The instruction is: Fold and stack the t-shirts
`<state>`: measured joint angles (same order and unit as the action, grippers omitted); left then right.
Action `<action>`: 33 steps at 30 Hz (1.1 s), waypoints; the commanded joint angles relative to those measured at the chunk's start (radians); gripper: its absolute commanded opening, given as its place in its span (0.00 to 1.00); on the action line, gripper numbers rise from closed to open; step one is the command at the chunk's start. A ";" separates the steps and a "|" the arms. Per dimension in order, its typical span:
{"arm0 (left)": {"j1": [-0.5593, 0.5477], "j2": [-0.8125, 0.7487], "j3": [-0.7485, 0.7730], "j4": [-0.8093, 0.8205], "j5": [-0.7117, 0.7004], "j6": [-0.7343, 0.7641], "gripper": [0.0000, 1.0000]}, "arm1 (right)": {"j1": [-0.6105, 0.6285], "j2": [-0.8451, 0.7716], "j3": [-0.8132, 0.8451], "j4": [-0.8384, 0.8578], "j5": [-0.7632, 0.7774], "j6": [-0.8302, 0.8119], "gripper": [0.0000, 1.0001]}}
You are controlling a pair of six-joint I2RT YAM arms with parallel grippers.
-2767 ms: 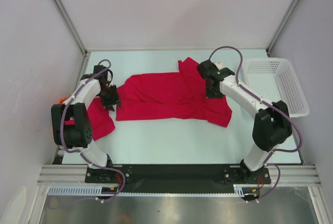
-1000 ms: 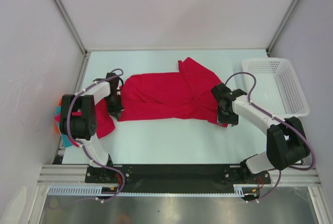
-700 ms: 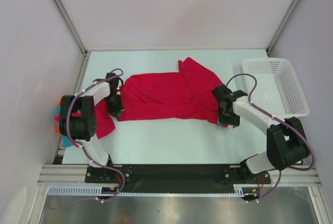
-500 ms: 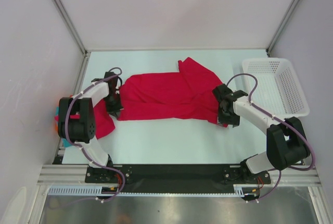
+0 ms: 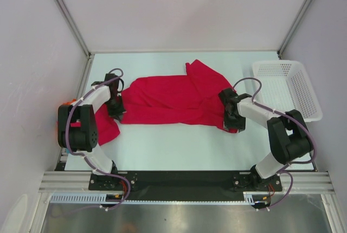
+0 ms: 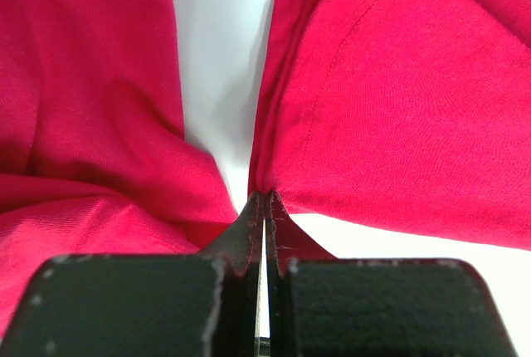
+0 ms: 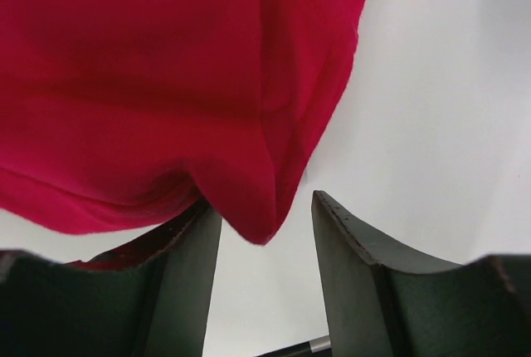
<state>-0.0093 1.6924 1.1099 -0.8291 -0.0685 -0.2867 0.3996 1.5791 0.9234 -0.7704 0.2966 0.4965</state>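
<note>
Left of the left gripper, a sliver of orange cloth shows past the arm. The rest is hidden and its shape is unreadable. Just beside that gripper, on its base side, is the second shirt, red and bunched, its upper part under the arm.

Left gripper: fingers pressed together, tips nipping a gathered corner of the shirt. In the wrist view a stitched hem runs up from the pinch. A narrow strip of white table separates two red panels. The left panel is cut off by the frame edge, and I cannot tell which shirt it belongs to.

Count: two red shirts, one orange scrap, one basket, two grippers.

The shirt lies stretched from one gripper to the other. It is soft matte knit, creased, with one flap jutting out from its far edge.

Right gripper: fingers spread. A drooping fold of the shirt's corner hangs between them, against one finger and clear of the other, not clamped.

Right of and beyond that gripper is the basket, white plastic mesh, rectangular, apart from the shirt.
</note>
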 commanded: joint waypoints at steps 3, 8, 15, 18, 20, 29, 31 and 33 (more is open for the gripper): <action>0.006 -0.034 0.019 -0.001 -0.014 0.006 0.00 | -0.027 0.045 0.046 0.051 0.012 -0.039 0.15; 0.034 -0.037 0.018 -0.002 -0.022 0.006 0.00 | -0.080 0.030 0.052 0.026 0.081 -0.023 0.00; 0.051 -0.039 0.010 -0.002 -0.034 0.004 0.00 | -0.205 -0.034 0.058 0.019 0.090 -0.006 0.00; 0.055 -0.040 0.007 0.001 -0.033 0.004 0.00 | -0.238 -0.044 0.060 0.017 0.085 -0.013 0.00; 0.058 -0.042 0.005 0.001 -0.028 0.006 0.00 | -0.249 -0.042 0.060 0.017 0.085 -0.018 0.00; 0.063 -0.051 -0.001 0.004 -0.013 0.009 0.00 | -0.258 -0.042 0.043 0.006 0.079 -0.026 0.00; 0.062 -0.060 -0.002 0.001 -0.002 0.009 0.00 | -0.260 -0.045 0.049 -0.006 0.067 -0.035 0.00; 0.062 -0.069 -0.001 -0.010 0.009 0.009 0.00 | -0.258 -0.050 0.055 -0.027 0.050 -0.041 0.02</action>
<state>0.0353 1.6821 1.1084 -0.8295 -0.0433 -0.2871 0.1577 1.5631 0.9539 -0.7467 0.3187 0.4736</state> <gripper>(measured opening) 0.004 0.034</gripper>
